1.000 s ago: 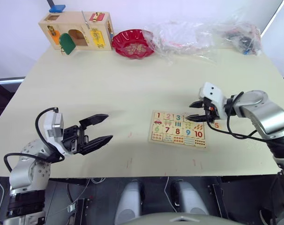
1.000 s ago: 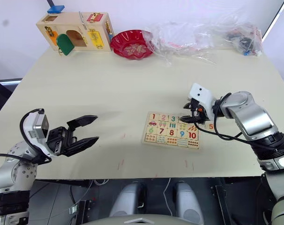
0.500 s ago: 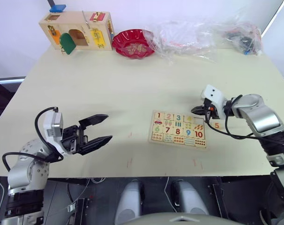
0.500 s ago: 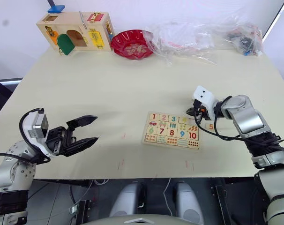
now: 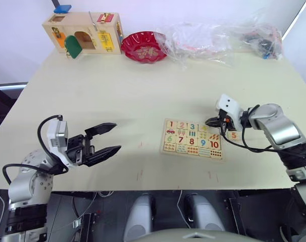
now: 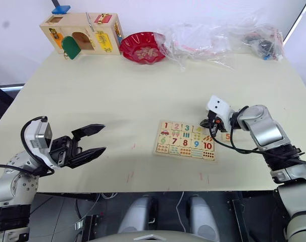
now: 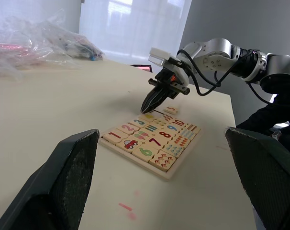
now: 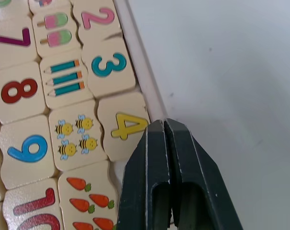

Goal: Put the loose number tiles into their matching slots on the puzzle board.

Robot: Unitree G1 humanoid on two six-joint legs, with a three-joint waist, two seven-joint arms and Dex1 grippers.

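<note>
— What's hard to read?
— Right black two-fingered gripper (image 8: pixel 163 125) is clenched empty, hiding the pale-wood puzzle board (image 5: pixel 192 138)'s fifth slot beside yellow 4 tile (image 8: pixel 126 127).
— Elsewhere?
— Left gripper (image 5: pixel 108 137) spread; orange 5 tile (image 5: pixel 234 134) loose beside board.

Head stereo pair looking forward and down over the table (image 5: pixel 117 91), left wrist camera low, facing across it, right wrist camera close above the puzzle board (image 8: pixel 135 52), all sharing that board
</note>
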